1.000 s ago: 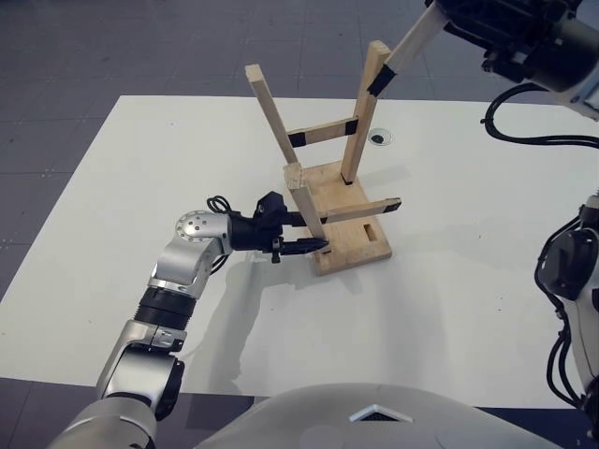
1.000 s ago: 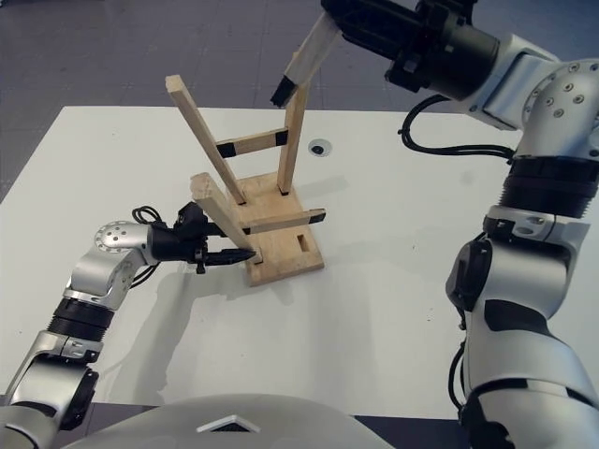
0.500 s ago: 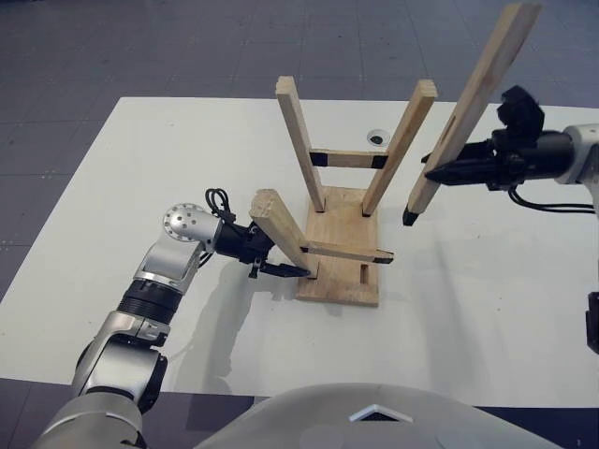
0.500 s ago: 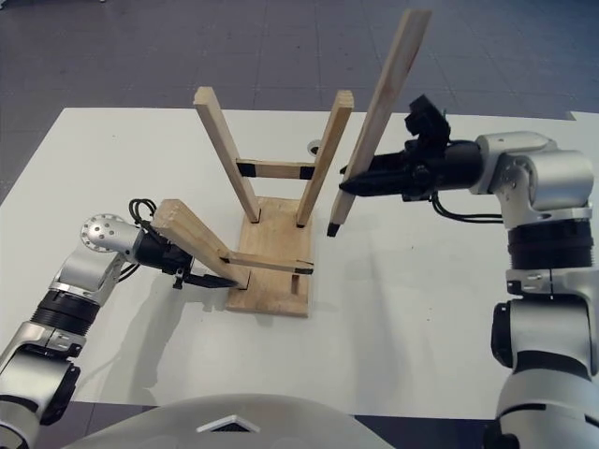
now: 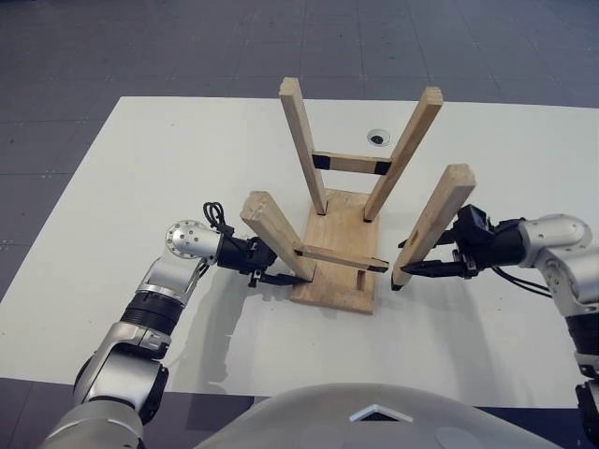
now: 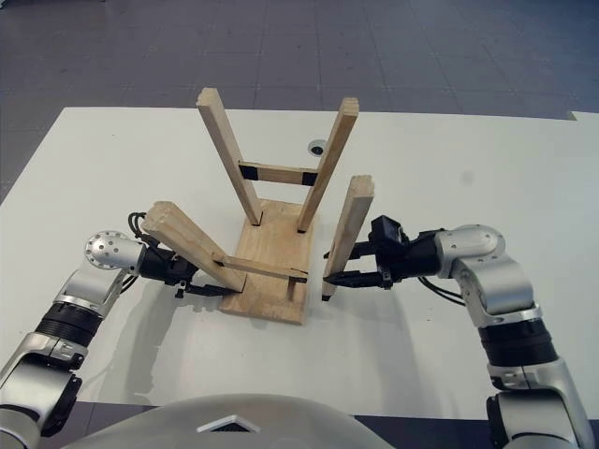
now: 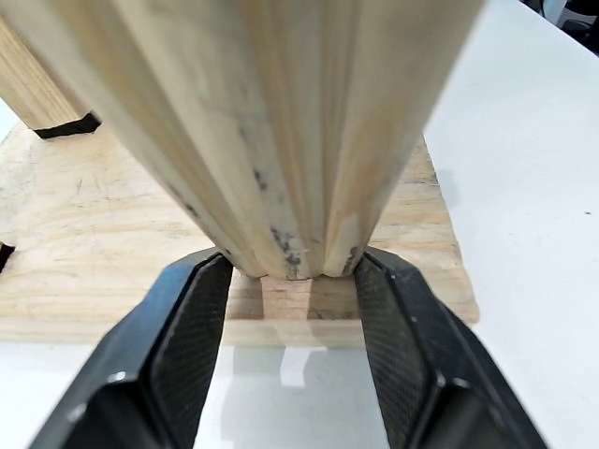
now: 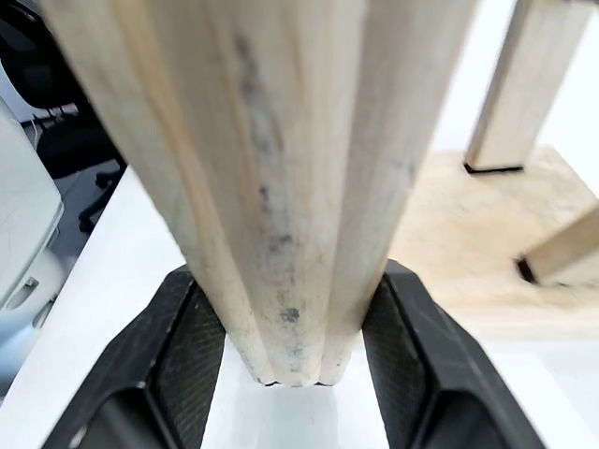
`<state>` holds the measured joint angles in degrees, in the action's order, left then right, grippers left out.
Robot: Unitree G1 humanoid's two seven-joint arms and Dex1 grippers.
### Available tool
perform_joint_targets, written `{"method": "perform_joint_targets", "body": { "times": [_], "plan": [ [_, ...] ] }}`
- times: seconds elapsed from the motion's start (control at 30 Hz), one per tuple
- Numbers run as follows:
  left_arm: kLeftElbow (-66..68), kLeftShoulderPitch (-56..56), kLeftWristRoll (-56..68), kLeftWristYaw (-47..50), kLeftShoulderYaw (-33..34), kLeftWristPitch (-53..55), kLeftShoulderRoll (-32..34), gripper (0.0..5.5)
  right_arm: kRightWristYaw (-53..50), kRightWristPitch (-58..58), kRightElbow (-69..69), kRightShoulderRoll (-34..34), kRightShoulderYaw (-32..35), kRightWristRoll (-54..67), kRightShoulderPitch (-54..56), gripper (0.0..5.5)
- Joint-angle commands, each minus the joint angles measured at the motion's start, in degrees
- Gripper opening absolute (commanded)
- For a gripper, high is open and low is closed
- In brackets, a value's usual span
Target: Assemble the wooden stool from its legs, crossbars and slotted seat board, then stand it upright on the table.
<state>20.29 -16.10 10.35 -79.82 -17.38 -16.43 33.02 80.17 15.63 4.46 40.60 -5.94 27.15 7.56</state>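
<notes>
Seemingly clamped, square wooden leg, right hand, slanted leg, left hand

Left-held leg and right-held leg both run off the wrist views' edges. Can't tell whether the left one's foot sits in the seat board slot. Dark spot on the table: too small to identify.

I'm holding my left arm low with the elbow bent and the forearm pointing inward. The left gripper is pinched on the base of the tilted leg. My right arm mirrors it, with the right gripper clamped low on the loose leg.
</notes>
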Motion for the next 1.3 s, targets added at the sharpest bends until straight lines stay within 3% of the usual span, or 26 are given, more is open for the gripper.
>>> {"method": "perform_joint_targets", "body": {
  "times": [0.03,0.37,0.73,1.3],
  "plan": [
    [1.2,0.3,-1.3,2.3,0.7,-0.3,-0.4,2.26,0.1,-10.0,-2.4,-2.9,2.4,-0.4,-3.2,2.04],
    [3.6,-0.3,-1.4,1.9,0.6,-2.0,-0.6,2.26,-0.8,-24.0,-10.6,-8.4,4.6,-0.6,-2.3,2.04],
    [7.6,-2.1,-1.0,0.5,0.7,-4.4,-0.7,2.26,-3.1,-19.8,-3.2,-11.2,3.7,3.9,-2.7,2.04],
    [7.3,-4.1,-1.1,-1.6,0.4,-4.1,-1.0,2.26,-3.0,-28.7,-10.8,-14.0,-1.5,-2.8,-9.9,2.04]
  ]
}}
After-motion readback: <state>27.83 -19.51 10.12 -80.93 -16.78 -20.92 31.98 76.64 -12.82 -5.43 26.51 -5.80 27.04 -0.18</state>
